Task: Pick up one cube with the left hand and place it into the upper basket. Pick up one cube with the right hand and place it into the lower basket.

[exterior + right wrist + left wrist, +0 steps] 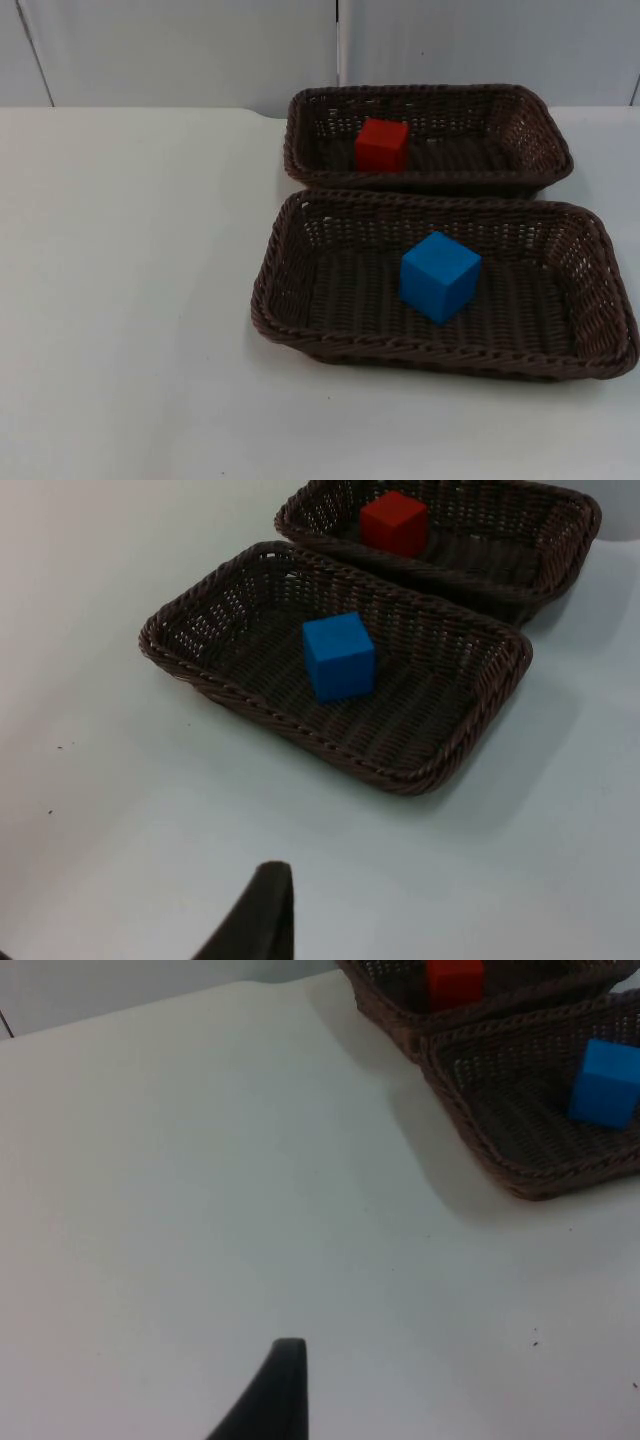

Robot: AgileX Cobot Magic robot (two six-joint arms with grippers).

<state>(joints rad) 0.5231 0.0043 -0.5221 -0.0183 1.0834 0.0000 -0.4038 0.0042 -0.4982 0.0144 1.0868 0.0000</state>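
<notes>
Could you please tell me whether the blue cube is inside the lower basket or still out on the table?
Inside. The blue cube rests on the woven floor of the lower basket, with the rim all around it.

In the left wrist view the upper basket point(400, 1005) and the lower basket point(480, 1130) were cut off by the edge, and the red cube point(455, 980) too.

In both wrist views one fingertip point(262, 920) was partly cut off.

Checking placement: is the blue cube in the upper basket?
No, the blue cube sits in the lower basket; the red cube is in the upper basket.
</notes>
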